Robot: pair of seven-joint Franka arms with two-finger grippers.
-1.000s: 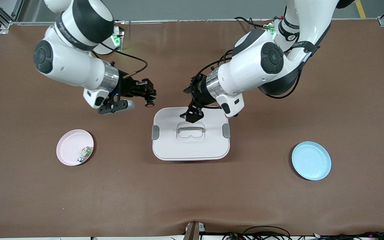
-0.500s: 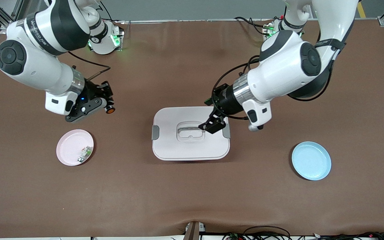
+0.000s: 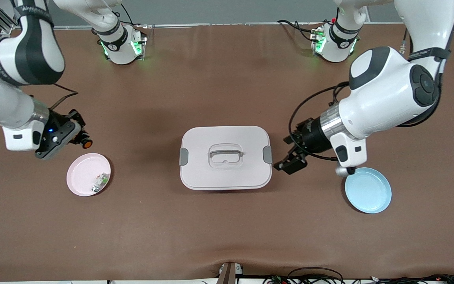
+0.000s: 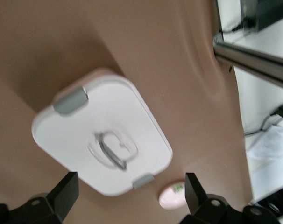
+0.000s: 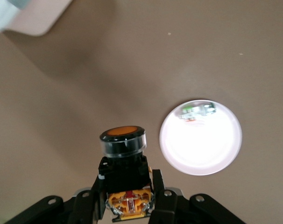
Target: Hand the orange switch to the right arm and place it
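Right, nearest the front camera you've got the blue plate point(image 3: 368, 190) at the left arm's end and the pink plate point(image 3: 88, 174) at the right arm's end, with a small white-and-green component point(image 3: 99, 181) lying in the pink one. Between them sits the white lidded box point(image 3: 225, 157), handle and both grey latches showing.

Left gripper point(image 3: 291, 163) hangs just beside the box, over bare table between box and blue plate, fingers point(image 4: 63, 193) spread wide, nothing in them.

Right gripper point(image 3: 78, 136) is over the table just beside the pink plate's edge, pressed together on the orange switch point(image 3: 87, 144). So the handover looks done and you're on the place step.

Risk: in the right wrist view the switch point(image 5: 123, 140) is pinched low on its body, cap sticking well out past the fingertips. Release too high and I'd expect it to tip and roll off the plate, since it's round. Drop it on the component and it could knock that about.

Look of the switch: stubby black cylinder, flat round orange cap with a black ring, orange-yellow base with a bit of red at the clamped end
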